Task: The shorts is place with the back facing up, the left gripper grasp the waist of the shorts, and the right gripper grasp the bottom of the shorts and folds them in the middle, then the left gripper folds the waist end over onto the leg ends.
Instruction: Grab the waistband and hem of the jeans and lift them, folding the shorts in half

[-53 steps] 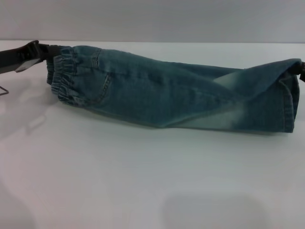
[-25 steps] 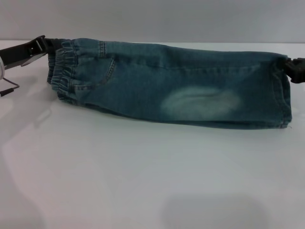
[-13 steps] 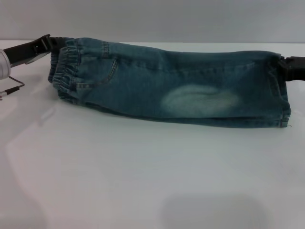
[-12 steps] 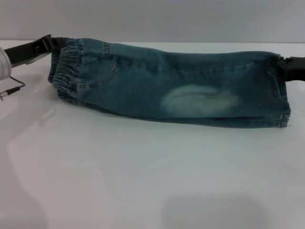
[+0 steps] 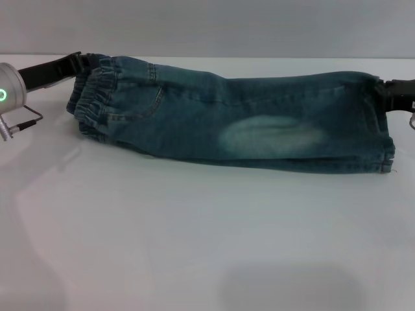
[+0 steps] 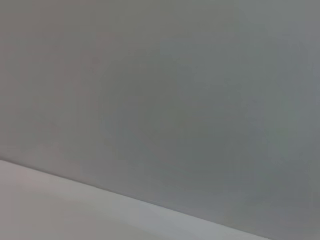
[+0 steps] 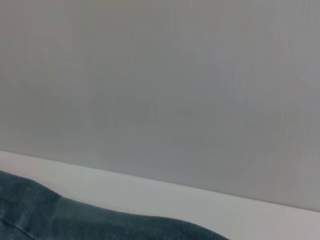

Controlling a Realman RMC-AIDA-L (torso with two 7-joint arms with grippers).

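A white, glossy tabletop (image 5: 194, 246) fills most of the head view, and it carries soft reflections and a dim shadow patch near its front edge. Behind it rises a plain grey wall (image 5: 207, 26) — the same blank wall fills the left wrist view above a strip of the white surface.

The shorts (image 5: 233, 120) lie across the far half of the tabletop, folded lengthwise into a long, narrow band of blue denim. The gathered elastic waist (image 5: 91, 97) is at the robot's left end and the hemmed leg ends (image 5: 382, 133) at the right. A back pocket outlined in pale stitching sits just beside the waist, and a faded, whitish patch marks the middle of the top layer. The lower edge shows stacked layers of cloth lying flat on the surface. In the right wrist view a dark blue fold of the denim shows at the bottom, with white tabletop and wall beyond it.

The left gripper (image 5: 76, 63) reaches in from the left edge, its dark fingers touching the upper corner of the waist; they are clamped on the cloth. The right gripper (image 5: 388, 94) meets the upper corner of the leg ends from the right edge — its fingers are hidden by the denim, so their state is unclear.
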